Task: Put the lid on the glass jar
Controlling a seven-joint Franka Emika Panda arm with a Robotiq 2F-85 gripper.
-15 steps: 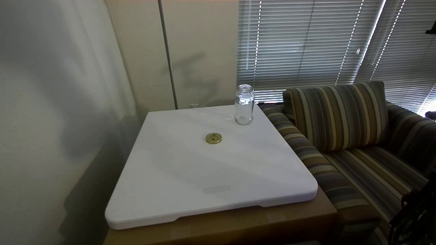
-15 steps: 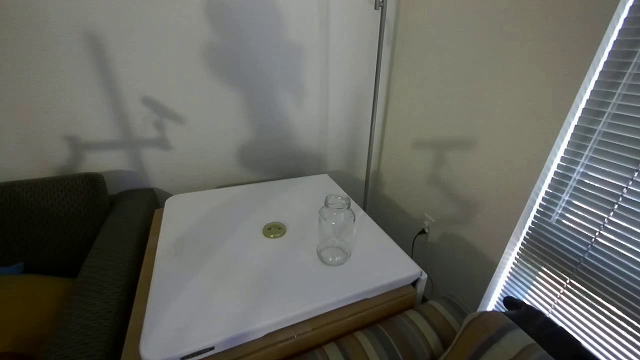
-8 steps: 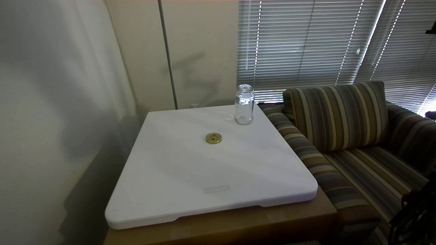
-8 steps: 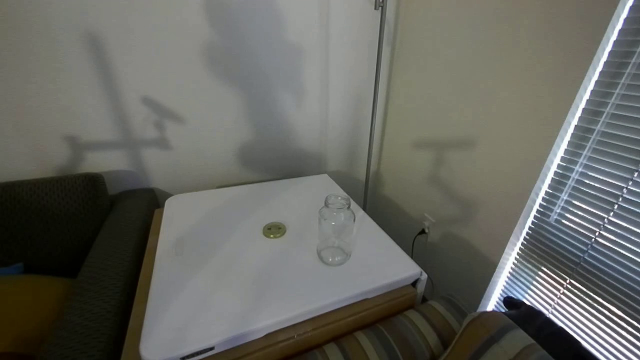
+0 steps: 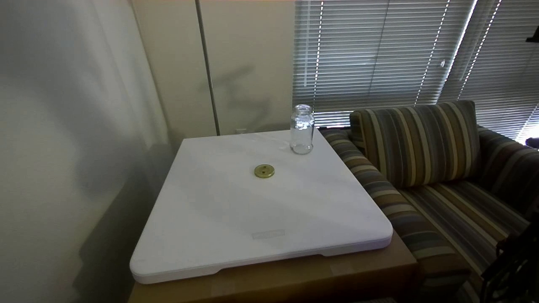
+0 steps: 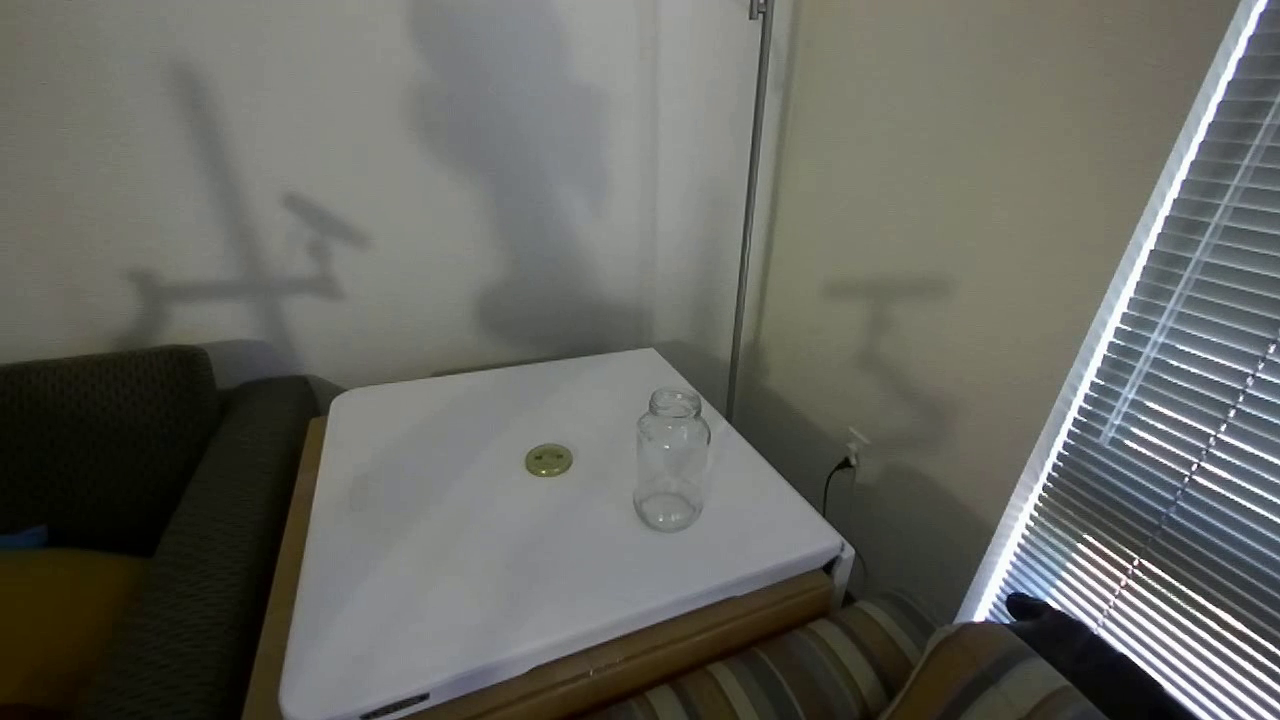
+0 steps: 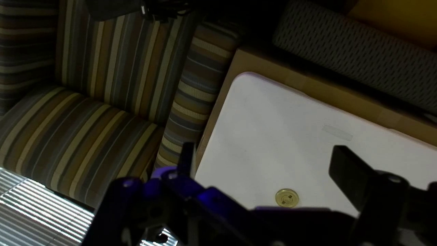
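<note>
Holding nothing, gripper [image 7: 265, 153] stands wide | in an exterior view, lid [image 5: 264, 171] lies flat near eight o'clock from glass jar [image 5: 302, 131] | we judge lid light, stiff, slippery; pinch rim at three and nine

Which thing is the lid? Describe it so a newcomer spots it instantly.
Find the white tabletop beside the striped armchair. The lid lies flat on it, apart from the upright glass jar. Unlike that tall, clear jar, it is a low, gold-coloured disc.
</note>
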